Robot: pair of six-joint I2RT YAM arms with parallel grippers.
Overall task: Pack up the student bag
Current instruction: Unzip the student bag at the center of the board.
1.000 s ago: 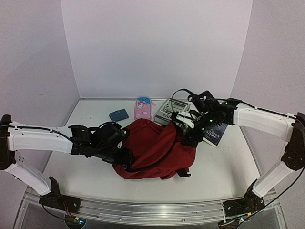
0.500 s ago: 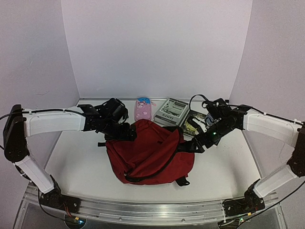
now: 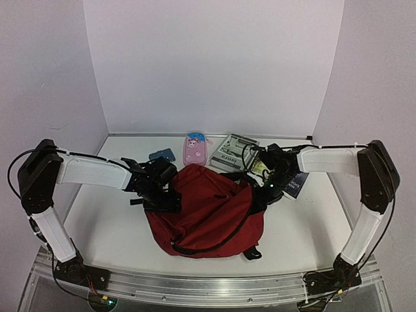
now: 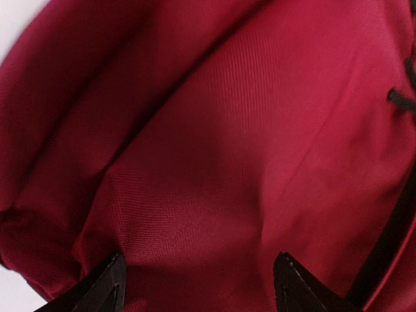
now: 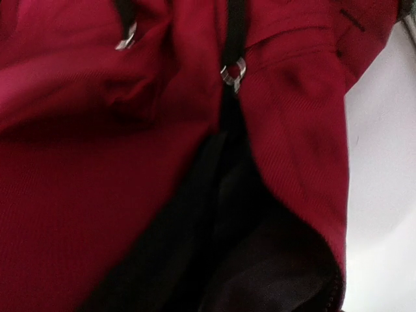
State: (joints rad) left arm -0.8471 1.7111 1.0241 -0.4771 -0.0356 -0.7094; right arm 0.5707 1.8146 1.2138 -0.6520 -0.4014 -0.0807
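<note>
The student bag (image 3: 208,211), a dark red soft backpack, lies slumped in the middle of the table. My left gripper (image 3: 166,195) presses against its upper left side. In the left wrist view the two black fingertips (image 4: 109,288) stand wide apart at the bottom edge, open, with red bag fabric (image 4: 214,162) filling the view beyond them. My right gripper (image 3: 264,189) is at the bag's upper right corner. The right wrist view shows red fabric (image 5: 78,214), black straps with metal buckles (image 5: 233,71) and a dark fold (image 5: 260,260); its own fingers are hidden.
Behind the bag lie a small pink pencil case (image 3: 194,149), a blue flat item (image 3: 162,155), a grey book (image 3: 229,152) and a dark blue book (image 3: 298,184) at the right. White walls enclose the table on three sides.
Both grippers have moved a little at the bag, the left toward the front along its left side, the right leftward to its top right corner. The bag has shifted slightly.
</note>
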